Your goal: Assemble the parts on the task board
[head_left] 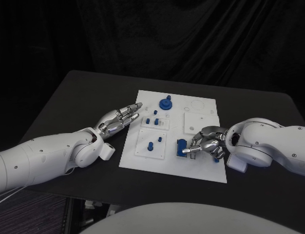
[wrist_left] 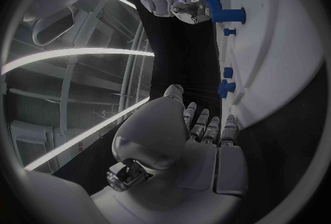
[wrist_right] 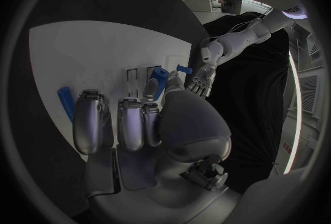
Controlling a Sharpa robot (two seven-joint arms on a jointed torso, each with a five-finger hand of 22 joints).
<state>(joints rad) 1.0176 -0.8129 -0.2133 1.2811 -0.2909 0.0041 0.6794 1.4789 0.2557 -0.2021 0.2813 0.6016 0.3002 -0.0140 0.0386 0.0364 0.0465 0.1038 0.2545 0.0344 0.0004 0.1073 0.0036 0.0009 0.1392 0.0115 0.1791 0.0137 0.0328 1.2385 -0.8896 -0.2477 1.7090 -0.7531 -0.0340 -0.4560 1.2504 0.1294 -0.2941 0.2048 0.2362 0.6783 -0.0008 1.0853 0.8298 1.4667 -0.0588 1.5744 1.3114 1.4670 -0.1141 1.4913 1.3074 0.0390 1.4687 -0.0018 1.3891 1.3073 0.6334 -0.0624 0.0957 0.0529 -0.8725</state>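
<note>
Task board point(head_left: 203, 170) sits flat mid-desk point(head_left: 68, 92), white plate with several blue parts on it. Wide round blue disc sits near the far edge; small blue pegs point(head_left: 152, 120) sit in the recessed block just below it, and a longer blue pin point(head_left: 150, 145) stands upright in the next plate toward the robot. Right hand point(head_left: 207, 143) is over the board's near right area, fingers point(wrist_right: 131, 122) curled above the plate; thumb and one finger are by a blue rectangular block point(head_left: 182, 147), which the right wrist view shows standing by two slots. Another blue bar point(wrist_right: 65, 102) lies flat on the plate just beside that hand's outer finger. Left hand point(head_left: 119, 119) hovers at the board's left edge, palm flat, fingers point(wrist_left: 210, 127) straight and close together, pointing toward the far side, holding nothing. Can't tell whether its fingertips touch the plate's edge.
</note>
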